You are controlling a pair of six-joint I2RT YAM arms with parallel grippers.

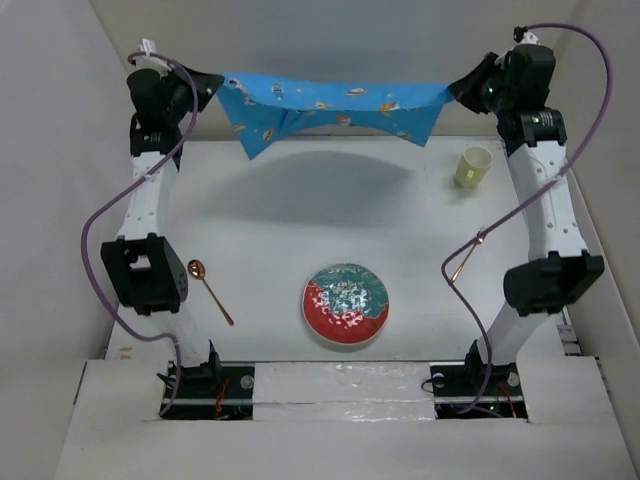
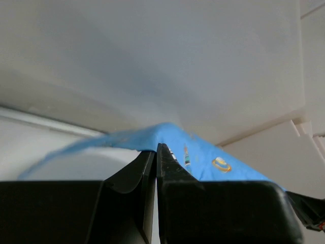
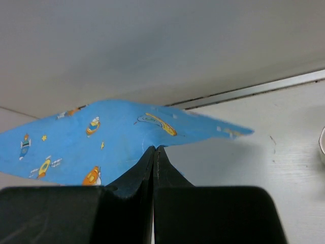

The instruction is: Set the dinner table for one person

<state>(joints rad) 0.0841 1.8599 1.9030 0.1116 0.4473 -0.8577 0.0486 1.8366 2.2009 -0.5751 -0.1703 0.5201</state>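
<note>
Grip: left hand [image 2: 156, 153] and right hand [image 3: 154, 152] each pinch the blue patterned cloth mat [image 1: 330, 106].
Risk: the slack middle may land creased.

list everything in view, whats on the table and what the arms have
blue patterned cloth mat: one, blue, held above the table's far side, stretched between both grippers
round red and teal plate: one, near middle
copper spoon: one, copper, left of plate
thin copper utensil: one, copper, beside right arm, type unclear
pale yellow cup: one, far right, upright
white dinner table: one, white
left gripper: black, shut on mat
right gripper: black, shut on mat
</note>
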